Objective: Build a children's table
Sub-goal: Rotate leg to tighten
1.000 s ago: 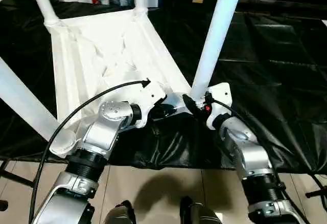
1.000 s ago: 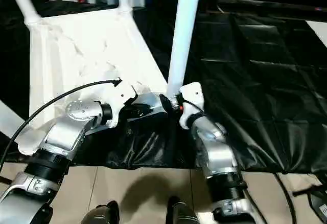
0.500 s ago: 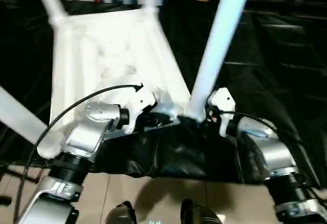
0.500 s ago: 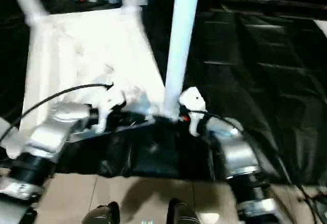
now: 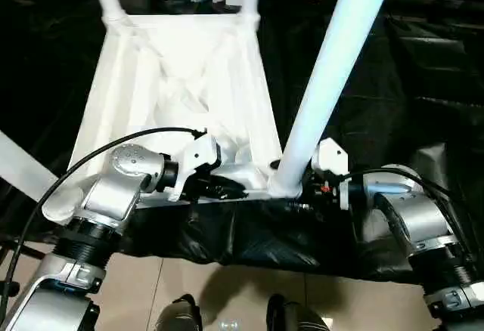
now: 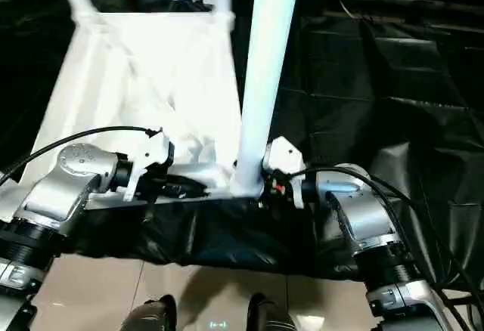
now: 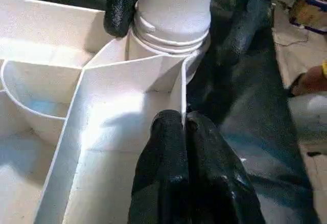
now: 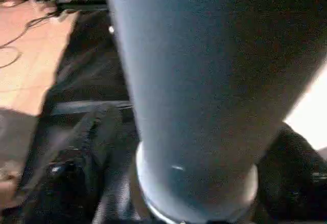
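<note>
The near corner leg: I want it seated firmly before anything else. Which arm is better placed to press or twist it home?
Probably the right. The right gripper has its fingers on either side of the leg just above the corner socket. The left gripper is pinched shut on a rib of the tabletop, steadying it.

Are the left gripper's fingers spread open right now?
No: in the left wrist view the left gripper has its two black fingers pressed together, pinching the thin edge wall of the tabletop.
</note>
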Controlling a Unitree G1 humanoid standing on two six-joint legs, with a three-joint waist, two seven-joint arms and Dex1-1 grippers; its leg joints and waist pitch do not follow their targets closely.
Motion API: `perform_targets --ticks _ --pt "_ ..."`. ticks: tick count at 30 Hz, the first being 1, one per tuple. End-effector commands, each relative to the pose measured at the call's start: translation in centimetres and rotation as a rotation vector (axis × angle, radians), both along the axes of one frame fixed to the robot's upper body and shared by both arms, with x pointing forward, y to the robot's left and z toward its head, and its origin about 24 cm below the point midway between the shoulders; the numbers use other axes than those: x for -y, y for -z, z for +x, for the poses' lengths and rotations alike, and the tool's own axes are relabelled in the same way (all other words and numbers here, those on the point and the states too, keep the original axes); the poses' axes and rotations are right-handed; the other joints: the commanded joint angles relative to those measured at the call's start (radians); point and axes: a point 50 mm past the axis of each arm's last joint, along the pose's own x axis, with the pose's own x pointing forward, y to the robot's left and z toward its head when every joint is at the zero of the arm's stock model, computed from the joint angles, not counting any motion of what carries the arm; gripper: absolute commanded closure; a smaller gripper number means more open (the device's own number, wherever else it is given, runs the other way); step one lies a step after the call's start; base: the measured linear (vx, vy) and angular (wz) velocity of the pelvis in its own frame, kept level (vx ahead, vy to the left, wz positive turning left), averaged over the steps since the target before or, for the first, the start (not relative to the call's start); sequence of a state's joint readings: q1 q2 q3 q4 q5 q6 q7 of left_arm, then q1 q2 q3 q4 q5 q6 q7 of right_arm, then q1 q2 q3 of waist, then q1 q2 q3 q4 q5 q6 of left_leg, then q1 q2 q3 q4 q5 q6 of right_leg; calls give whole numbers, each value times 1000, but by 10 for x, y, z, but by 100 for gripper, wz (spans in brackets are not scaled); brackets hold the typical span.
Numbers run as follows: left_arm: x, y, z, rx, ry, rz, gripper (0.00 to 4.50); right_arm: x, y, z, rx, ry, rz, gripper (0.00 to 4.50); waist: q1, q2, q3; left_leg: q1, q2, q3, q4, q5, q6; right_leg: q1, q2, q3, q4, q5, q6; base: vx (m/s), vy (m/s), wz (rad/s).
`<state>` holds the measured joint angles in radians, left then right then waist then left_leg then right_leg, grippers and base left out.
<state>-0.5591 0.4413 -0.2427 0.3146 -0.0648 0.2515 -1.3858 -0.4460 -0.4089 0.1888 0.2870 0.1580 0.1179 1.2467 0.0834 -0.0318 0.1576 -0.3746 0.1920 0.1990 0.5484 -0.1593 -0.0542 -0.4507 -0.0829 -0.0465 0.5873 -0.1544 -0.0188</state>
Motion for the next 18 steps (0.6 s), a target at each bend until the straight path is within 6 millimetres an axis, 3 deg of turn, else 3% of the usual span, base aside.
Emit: perform_targets --ticks 1,6,13,18 --pt "7 5 -5 -38 81 8 450 -3 3 -3 -21 -45 -11 102 1 -1 -72 14 37 -7 -45 -167 104 69 -52 42 -52 -177 -269 0 0 0" --pt "2 6 -7 -64 108 24 450 -2 2 -5 -38 -86 -17 144 4 -2 -71 14 36 -10 -46 -195 79 66 -54 44 -55 -236 -244 0 0 0" --pt "0 6 -6 -75 109 30 450 -3 4 -8 -54 -112 -19 183 5 -3 -77 9 33 -8 -39 -132 107 71 -51 42 -42 -122 -271 0 0 0" --pt "3 7 -2 -47 62 17 450 -6 8 -11 -75 -98 8 188 5 -4 -72 9 34 -8 -41 -154 104 70 -52 42 -47 -162 -264 0 0 0"
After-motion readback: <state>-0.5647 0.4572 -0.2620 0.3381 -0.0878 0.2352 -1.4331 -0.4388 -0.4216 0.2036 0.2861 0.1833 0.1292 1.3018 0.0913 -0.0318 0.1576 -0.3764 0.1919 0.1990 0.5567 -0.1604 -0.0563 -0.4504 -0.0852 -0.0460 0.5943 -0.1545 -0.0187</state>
